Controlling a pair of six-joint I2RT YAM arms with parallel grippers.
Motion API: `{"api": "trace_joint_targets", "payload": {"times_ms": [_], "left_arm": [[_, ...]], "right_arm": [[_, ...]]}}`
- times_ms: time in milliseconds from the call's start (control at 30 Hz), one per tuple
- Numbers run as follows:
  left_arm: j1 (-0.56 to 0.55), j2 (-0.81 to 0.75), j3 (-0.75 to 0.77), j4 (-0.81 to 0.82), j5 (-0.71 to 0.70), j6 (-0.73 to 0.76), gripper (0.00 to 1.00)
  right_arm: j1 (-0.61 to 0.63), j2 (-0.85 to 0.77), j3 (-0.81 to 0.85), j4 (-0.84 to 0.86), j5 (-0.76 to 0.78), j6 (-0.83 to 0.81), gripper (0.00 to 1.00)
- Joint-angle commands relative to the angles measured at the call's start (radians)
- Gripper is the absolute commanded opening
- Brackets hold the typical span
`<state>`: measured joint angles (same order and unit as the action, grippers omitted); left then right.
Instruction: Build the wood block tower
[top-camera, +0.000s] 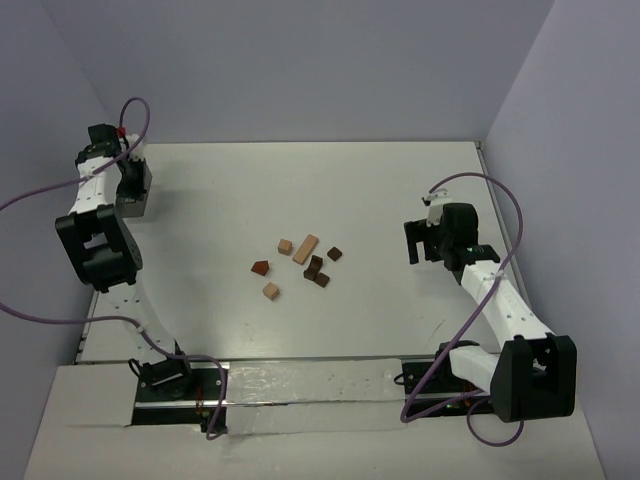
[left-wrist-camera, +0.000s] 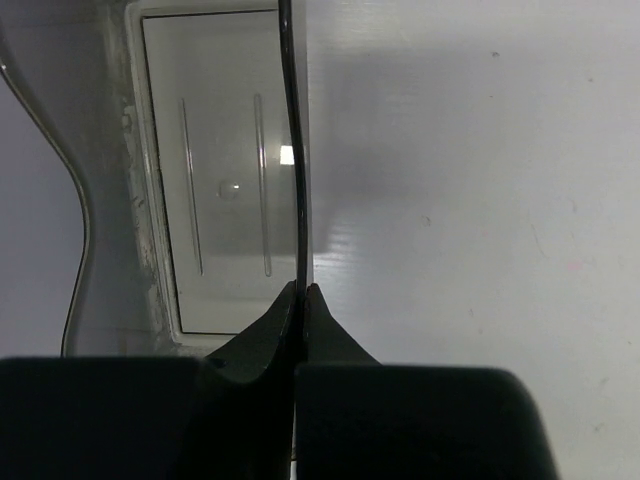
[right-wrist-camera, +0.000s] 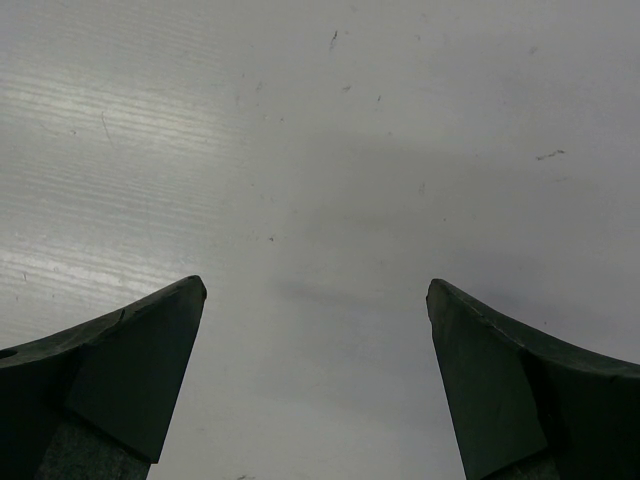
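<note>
Several small wooden blocks lie scattered at the table's middle, and no stack stands. They are a tan cube (top-camera: 285, 246), a tan plank (top-camera: 306, 248), a dark brown block (top-camera: 334, 253), a dark brown pair (top-camera: 316, 270), a reddish-brown wedge (top-camera: 260, 267) and another tan cube (top-camera: 271, 291). My left gripper (top-camera: 131, 188) is at the far left, well away from them. Its wrist view shows the left gripper (left-wrist-camera: 300, 288) shut on the thin wall (left-wrist-camera: 296, 150) of the see-through box (left-wrist-camera: 220, 200). My right gripper (top-camera: 415, 243) is open and empty to the right of the blocks. The right gripper (right-wrist-camera: 316, 290) hangs over bare table.
The greyish see-through box (top-camera: 136, 203) stands at the table's far left edge. Purple cables loop from both arms. Walls close the back and both sides. A white strip (top-camera: 300, 385) runs along the near edge between the arm bases.
</note>
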<state>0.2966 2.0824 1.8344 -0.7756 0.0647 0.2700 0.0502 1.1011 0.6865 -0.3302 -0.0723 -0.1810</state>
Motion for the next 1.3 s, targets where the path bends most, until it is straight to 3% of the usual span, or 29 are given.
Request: {"api": "trace_joint_targets", "payload": {"times_ms": [0,267,567,667,733,833,1133,1267], "left_arm": [[0.004,0.043,0.067,0.015,0.01,0.018,0.03],[0.006,0.19,0.204,-0.017,0.016,0.005,0.06],[0.004,0.206,0.158,0.005,0.053,-0.046,0.2],[0.004,0.188,0.137,0.011,0.056,-0.038,0.31],[0.005,0.171,0.13,0.01,0.063,-0.035,0.51],[0.005,0.133,0.129,0.008,0.086,-0.045,0.68],[-0.001,0.004,0.292,-0.093,0.1,-0.075,0.77],[-0.016,-0.071,0.379,-0.143,0.087,-0.048,0.88]], "right_arm": [[0.01,-0.018,0.047,0.002,-0.004,-0.011,1.0],[0.008,-0.006,0.053,-0.002,-0.008,-0.009,1.0],[0.008,-0.001,0.056,-0.004,-0.009,-0.005,1.0],[0.008,-0.004,0.054,-0.003,-0.009,-0.005,1.0],[0.008,-0.006,0.056,-0.003,-0.009,-0.005,1.0],[0.008,-0.006,0.056,-0.001,-0.012,-0.003,1.0],[0.008,-0.021,0.055,-0.006,-0.022,-0.002,1.0],[0.009,-0.025,0.056,-0.008,-0.025,0.0,1.0]]}}
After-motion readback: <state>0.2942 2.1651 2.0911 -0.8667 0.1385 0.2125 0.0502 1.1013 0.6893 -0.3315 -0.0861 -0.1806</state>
